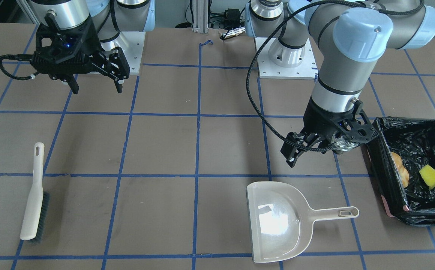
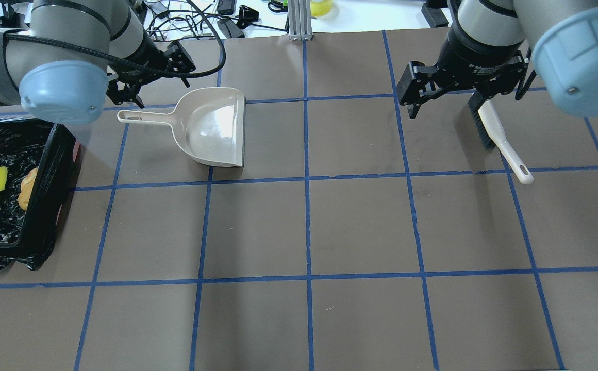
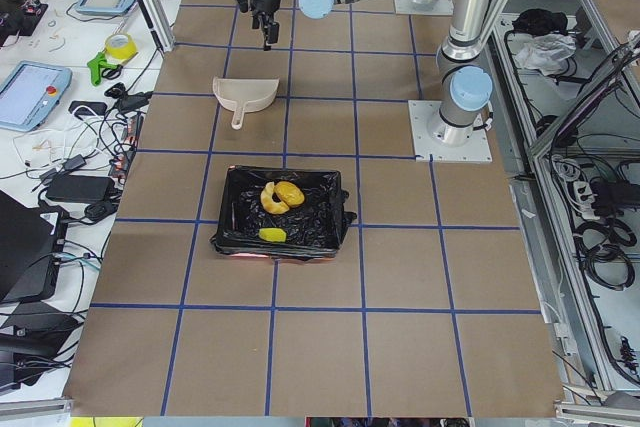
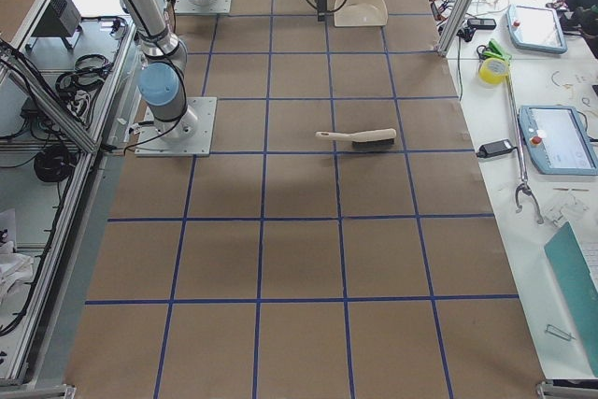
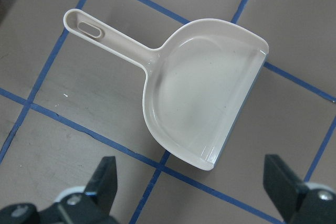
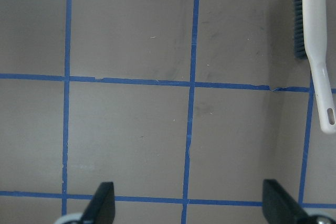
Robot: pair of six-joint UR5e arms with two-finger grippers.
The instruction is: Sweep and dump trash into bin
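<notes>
The pink bin (image 1: 380,165) with its black bag stands at the table's left end, also in the overhead view (image 2: 46,190). In it lie a golden-brown lump (image 1: 399,168) and a yellow-green wedge (image 1: 431,176). A curved slice (image 3: 268,202) lies against the lump in the exterior left view. My left gripper (image 1: 307,150) is open and empty, above the table near the beige dustpan (image 1: 277,221), which its wrist view shows empty (image 5: 199,103). My right gripper (image 1: 97,89) is open and empty, high above the table.
A beige brush (image 1: 33,195) with dark bristles lies flat on the table at my right, below and beside the right gripper; the right wrist view shows it too (image 6: 315,35). Blue tape lines grid the brown table.
</notes>
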